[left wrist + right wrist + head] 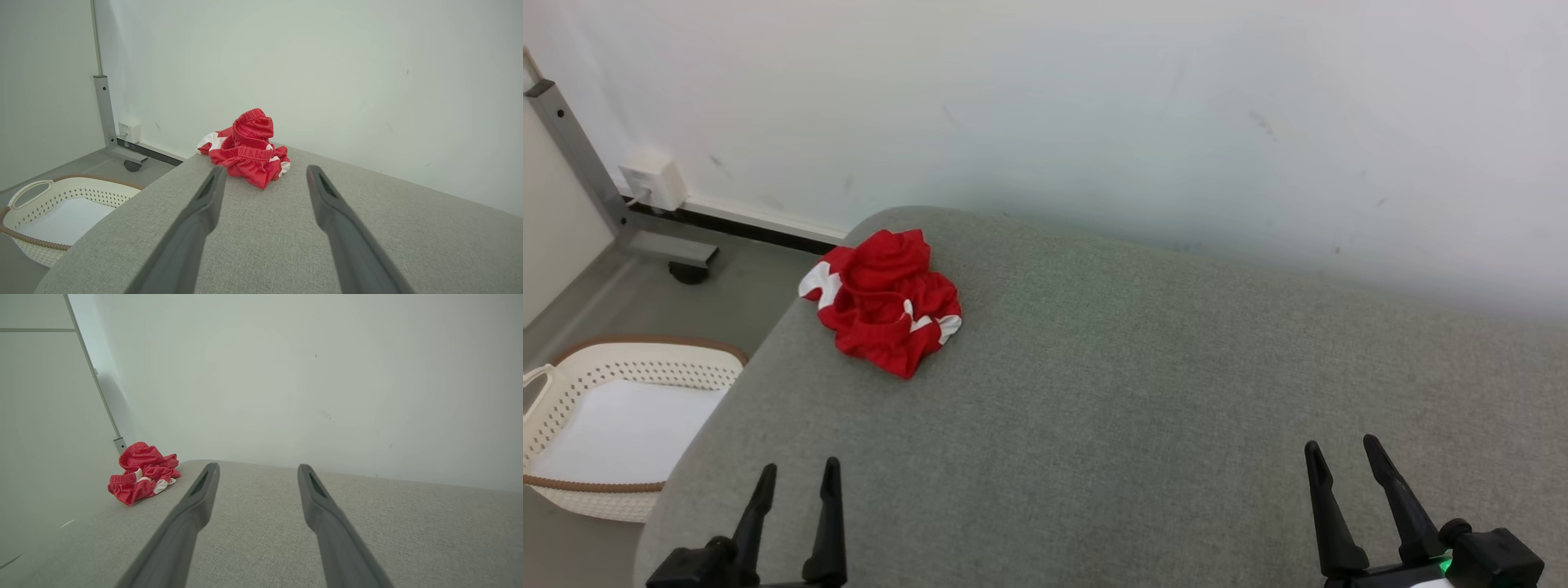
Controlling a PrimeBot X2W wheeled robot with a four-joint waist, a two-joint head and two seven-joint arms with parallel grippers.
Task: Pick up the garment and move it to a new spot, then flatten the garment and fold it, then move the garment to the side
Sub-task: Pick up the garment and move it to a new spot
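The red garment [882,302] lay crumpled far left on the cushion [1143,392] — ahead of the left gripper [799,467], well apart from the right gripper [1341,445]. Both had their fingers spread.

No readable text, label, brand, number or sign stands on anything here.

A: Was there room to reach in?

B: Yes. I saw the soft grey top [1143,392] lying flat and wide in front of my left gripper [800,465] and my right gripper [1341,443]. Both had their fingers apart, low and near me.

A: What stood in the way?

B: The white wall [1094,106] closed off the far side. The red garment [882,302] sat in a heap near the far left corner. Off the left edge, down low, I saw a white basket [645,371] and a grey metal post [572,147].
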